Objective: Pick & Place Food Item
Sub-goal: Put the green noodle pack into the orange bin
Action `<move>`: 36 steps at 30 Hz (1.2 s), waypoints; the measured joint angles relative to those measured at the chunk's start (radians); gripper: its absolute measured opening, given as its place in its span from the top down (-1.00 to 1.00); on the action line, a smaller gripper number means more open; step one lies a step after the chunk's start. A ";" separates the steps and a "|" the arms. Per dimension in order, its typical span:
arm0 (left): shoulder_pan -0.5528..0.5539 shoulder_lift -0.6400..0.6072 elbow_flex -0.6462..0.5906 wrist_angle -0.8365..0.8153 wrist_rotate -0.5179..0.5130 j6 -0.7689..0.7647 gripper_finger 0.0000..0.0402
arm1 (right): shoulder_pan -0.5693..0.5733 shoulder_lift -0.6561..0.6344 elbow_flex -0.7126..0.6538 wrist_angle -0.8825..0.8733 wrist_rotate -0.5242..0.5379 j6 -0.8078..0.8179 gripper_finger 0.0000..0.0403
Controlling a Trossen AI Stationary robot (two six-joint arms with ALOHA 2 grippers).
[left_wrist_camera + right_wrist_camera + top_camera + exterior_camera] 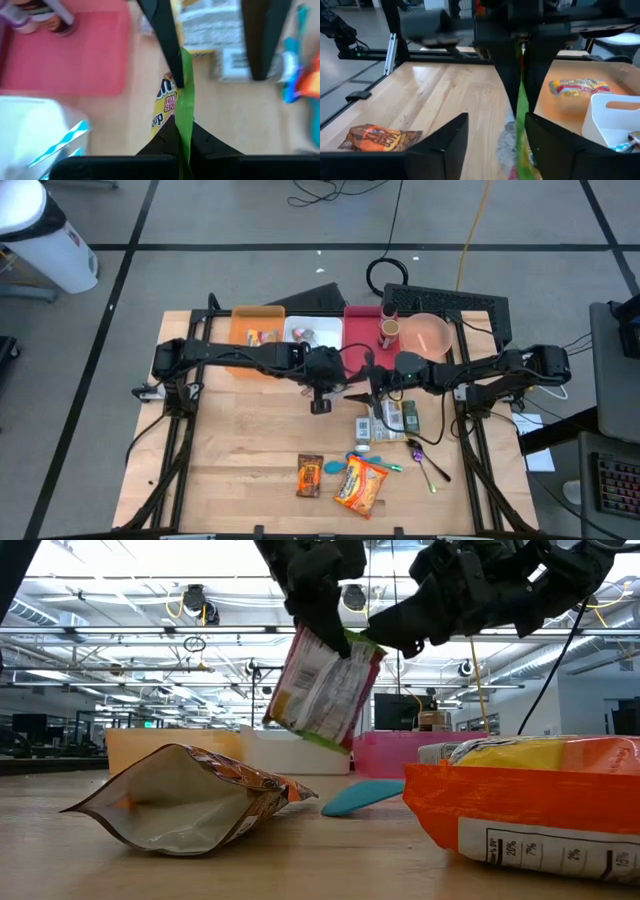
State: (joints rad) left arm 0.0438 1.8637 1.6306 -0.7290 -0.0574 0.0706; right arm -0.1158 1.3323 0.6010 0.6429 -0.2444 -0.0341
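Looking at left gripper (178, 131): you see it pressed together on the packet's (322, 690) green edge.
Right gripper (492, 132): spread, fingers either side of that edge, not pinching.
Packet: hangs tilted above the table (240, 450), between both arms.
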 joint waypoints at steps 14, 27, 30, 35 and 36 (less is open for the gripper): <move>-0.036 -0.146 -0.002 -0.180 -0.185 0.006 0.99 | 0.000 0.000 -0.015 0.004 0.004 0.015 -0.07; 0.060 -0.479 -0.104 -0.291 -0.232 -0.047 1.00 | 0.000 0.000 -0.026 0.029 0.004 0.048 -0.06; 0.114 -0.538 -0.192 -0.269 -0.232 -0.046 1.00 | 0.000 0.000 -0.026 0.032 0.004 0.049 -0.05; 0.183 -0.601 -0.341 -0.164 -0.232 0.057 1.00 | 0.000 0.000 -0.026 0.042 0.004 0.048 -0.05; 0.194 -0.607 -0.370 -0.149 -0.232 0.085 1.00 | 0.000 0.000 -0.026 0.042 0.004 0.048 -0.05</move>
State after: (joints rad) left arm 0.2375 1.2562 1.2611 -0.8777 -0.2891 0.1560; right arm -0.1158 1.3327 0.5747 0.6849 -0.2401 0.0134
